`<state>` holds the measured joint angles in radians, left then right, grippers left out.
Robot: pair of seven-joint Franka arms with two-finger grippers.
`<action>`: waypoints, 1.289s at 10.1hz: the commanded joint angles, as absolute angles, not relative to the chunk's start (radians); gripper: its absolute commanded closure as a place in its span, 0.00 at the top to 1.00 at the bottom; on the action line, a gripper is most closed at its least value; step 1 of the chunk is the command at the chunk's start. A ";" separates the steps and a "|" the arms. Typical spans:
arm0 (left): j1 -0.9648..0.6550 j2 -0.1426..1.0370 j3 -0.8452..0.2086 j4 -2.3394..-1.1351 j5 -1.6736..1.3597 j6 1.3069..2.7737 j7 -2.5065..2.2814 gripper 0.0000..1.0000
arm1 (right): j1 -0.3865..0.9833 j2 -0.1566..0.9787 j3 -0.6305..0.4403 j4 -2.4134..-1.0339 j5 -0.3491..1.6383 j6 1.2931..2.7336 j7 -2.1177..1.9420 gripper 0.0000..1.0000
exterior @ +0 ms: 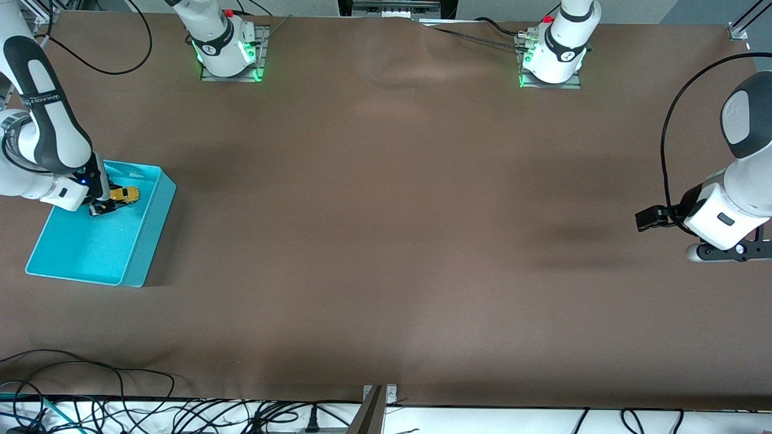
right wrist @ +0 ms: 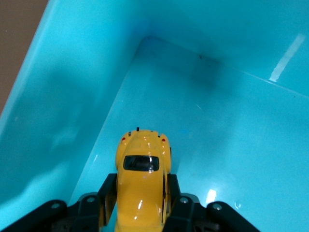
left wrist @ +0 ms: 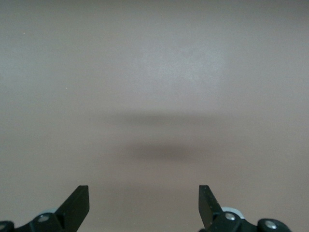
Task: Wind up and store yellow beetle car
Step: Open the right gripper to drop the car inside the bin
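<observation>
The yellow beetle car (exterior: 125, 194) is small, rounded, with dark windows. My right gripper (exterior: 108, 204) is opening to let go of it inside the turquoise bin (exterior: 154, 223), near the bin's end closest to the arm bases. In the right wrist view the car (right wrist: 141, 183) sits between the two black fingers (right wrist: 107, 197), just above the bin floor (right wrist: 231, 145) and pointing at a bin corner. My left gripper (exterior: 648, 218) waits open and empty above bare table at the left arm's end; its fingertips (left wrist: 77, 205) stand wide apart over the brown surface.
The brown table (exterior: 386, 241) runs wide between the bin and the left arm. Cables (exterior: 120, 404) lie along the table edge nearest the front camera. The arm bases (exterior: 226, 51) stand at the edge farthest from that camera.
</observation>
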<state>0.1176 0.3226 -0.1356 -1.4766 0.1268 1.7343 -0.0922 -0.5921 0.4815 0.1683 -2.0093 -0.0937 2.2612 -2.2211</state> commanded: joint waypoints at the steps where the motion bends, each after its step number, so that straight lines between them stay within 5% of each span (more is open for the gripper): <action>1: 0.123 0.321 -0.138 -1.465 0.097 1.723 -0.064 1.00 | -0.612 0.482 0.187 -1.956 -0.058 2.182 -2.237 1.00; 5: 0.123 0.319 -0.138 -1.465 0.097 1.723 -0.066 1.00 | -0.604 0.433 0.248 -1.818 -0.058 1.999 -2.217 1.00; 13: 0.126 0.321 -0.138 -1.465 0.097 1.723 -0.064 1.00 | -0.514 0.076 0.311 -1.853 0.060 1.817 -1.594 1.00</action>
<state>0.1181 0.3226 -0.1359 -1.4766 0.1266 1.7343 -0.0921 -0.5345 0.1681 0.3150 -1.8122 -0.0202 1.8753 -1.7453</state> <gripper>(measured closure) 0.000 0.000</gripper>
